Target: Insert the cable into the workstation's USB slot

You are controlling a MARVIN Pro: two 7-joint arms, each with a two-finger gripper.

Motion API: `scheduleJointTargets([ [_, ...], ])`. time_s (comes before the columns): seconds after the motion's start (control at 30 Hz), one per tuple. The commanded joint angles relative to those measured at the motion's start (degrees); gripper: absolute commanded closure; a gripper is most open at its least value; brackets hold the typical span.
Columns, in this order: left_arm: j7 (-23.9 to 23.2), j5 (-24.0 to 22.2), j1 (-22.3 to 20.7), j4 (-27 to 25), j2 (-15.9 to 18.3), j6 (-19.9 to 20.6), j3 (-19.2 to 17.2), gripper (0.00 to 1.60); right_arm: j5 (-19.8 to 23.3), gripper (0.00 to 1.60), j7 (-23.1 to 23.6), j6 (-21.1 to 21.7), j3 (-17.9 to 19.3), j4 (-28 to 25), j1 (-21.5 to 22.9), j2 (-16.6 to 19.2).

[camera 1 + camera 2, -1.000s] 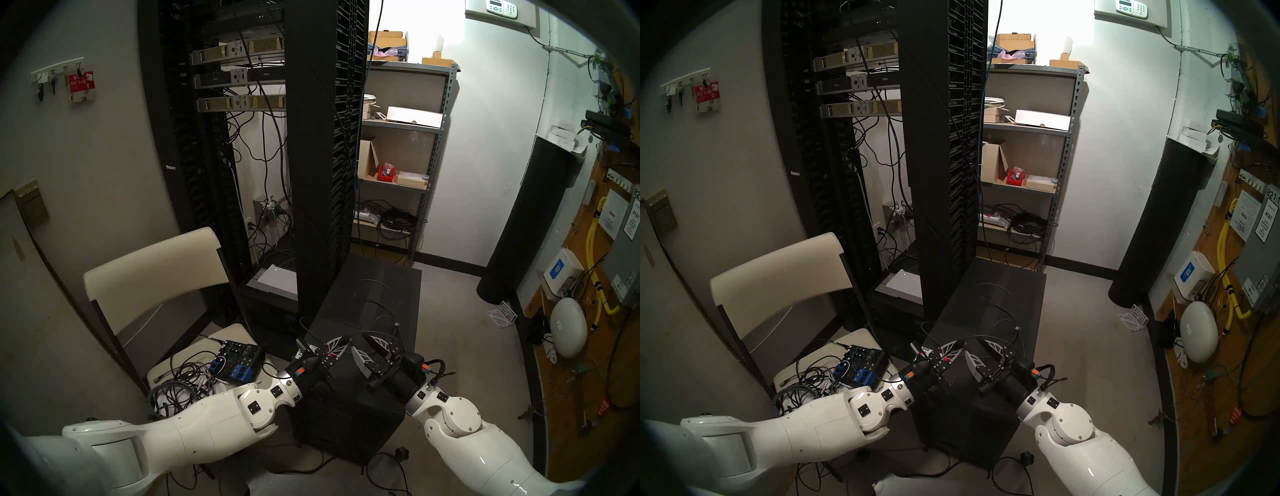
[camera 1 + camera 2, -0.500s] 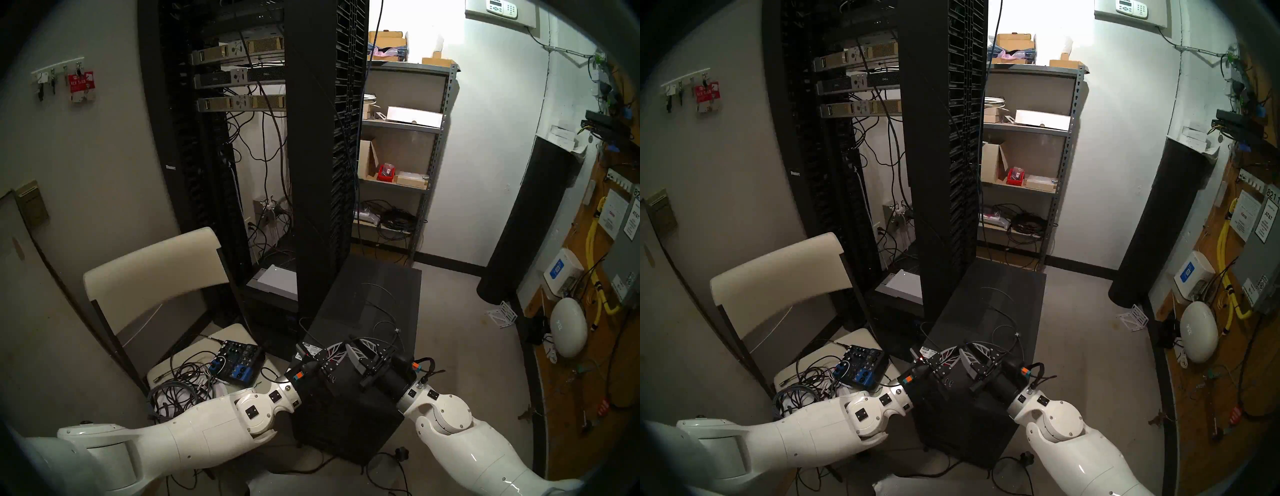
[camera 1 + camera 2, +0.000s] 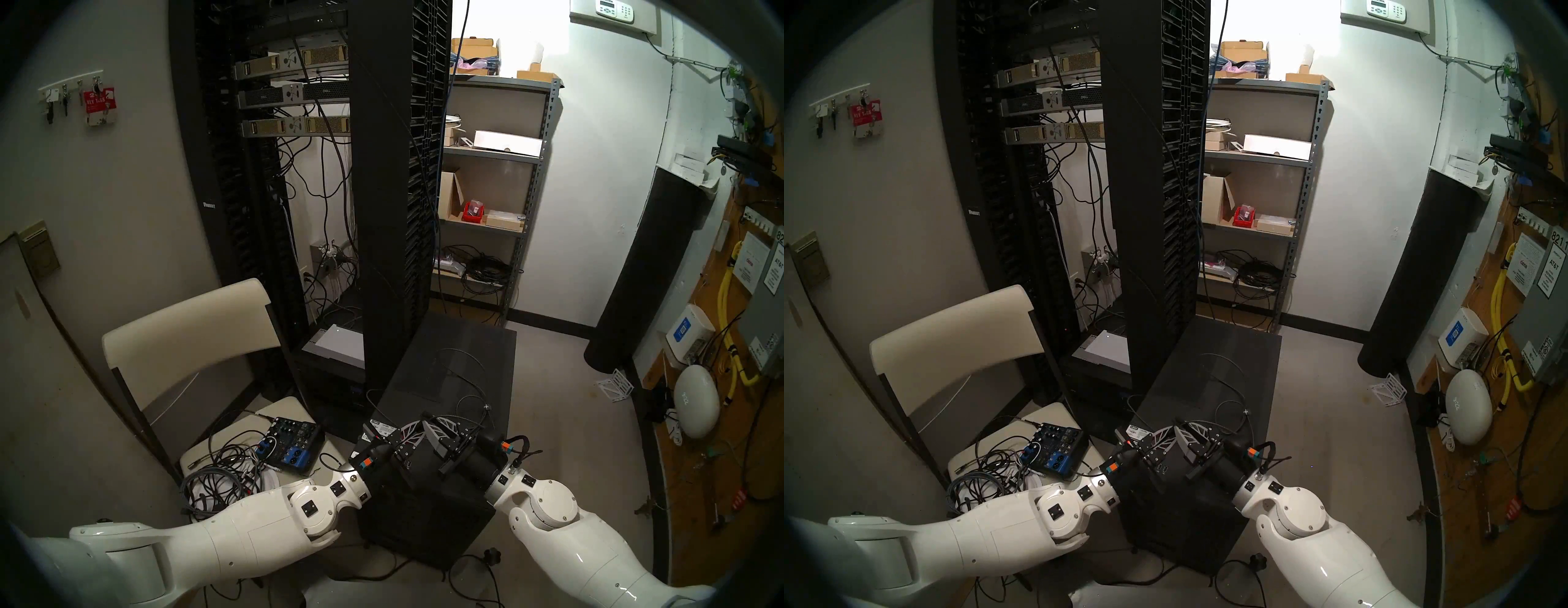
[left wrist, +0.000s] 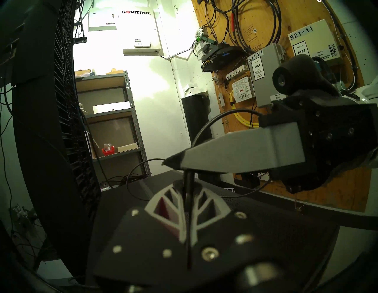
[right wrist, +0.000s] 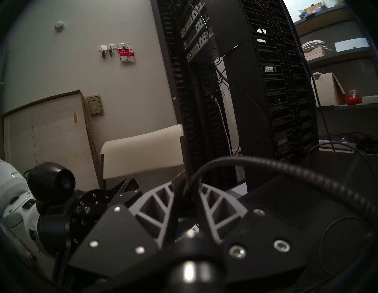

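Both grippers meet over the front top edge of the black workstation tower [image 3: 458,373]. The left gripper [image 4: 187,189] is clamped shut on a thin dark piece, apparently the plug end. The right gripper [image 5: 187,191] has its fingers drawn in around the braided cable [image 5: 286,165], which arcs away toward 2 o'clock; whether it is fully clamped cannot be told. The rest of the cable loops loosely on the tower's top at 12 o'clock from the grippers. Judging by this, the plug is not yet inserted: alignment with the front USB slots [image 3: 408,466], at 6 o'clock below the fingers, remains.
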Motion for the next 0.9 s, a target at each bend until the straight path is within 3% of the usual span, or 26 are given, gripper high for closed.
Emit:
scheduleJointTargets([
  [0.0, 0.31, 0.30, -0.57, -1.70, -0.28, -0.18, -0.38, 1.60, 0.19, 0.90, -0.15, 0.13, 0.31, -1.02, 0.10, 0.13],
  [0.2, 0.30, 0.34, -0.67, -1.77, -0.21, -0.10, -0.21, 1.60, -0.33, 1.10, -0.69, 0.76, 0.37, -1.00, 0.19, 0.10],
  [0.23, 0.20, 0.22, -0.64, -1.94, -0.09, 0.04, -0.14, 1.60, -1.49, 1.58, -0.77, 0.47, 0.09, -0.73, 0.44, 0.33],
  [0.6, -2.08, -0.59, -0.38, -3.64, 1.78, 1.32, 0.93, 1.57, -2.22, 1.60, -0.39, 2.19, 0.73, -2.07, 0.18, 1.94],
  [0.7, -3.39, -1.82, -0.23, -4.08, 2.75, 1.79, 1.22, 1.33, -2.37, 1.60, -0.41, 2.57, 0.95, -2.26, -0.03, 2.19],
  [0.73, -4.16, -2.22, -0.33, -4.13, 3.20, 2.01, 1.45, 0.94, -2.79, 1.60, -0.88, 2.46, 1.09, -2.37, -0.19, 2.22],
  [0.83, -4.82, -2.96, -0.21, -3.81, 3.83, 1.58, 1.59, 0.63, -3.17, 1.60, -0.86, 2.48, 1.24, -2.47, -0.28, 2.36],
  [0.87, -4.88, -3.06, -0.15, -3.76, 4.08, 1.24, 1.61, 0.43, -3.30, 1.60, -0.90, 2.53, 1.29, -2.53, -0.34, 2.37],
])
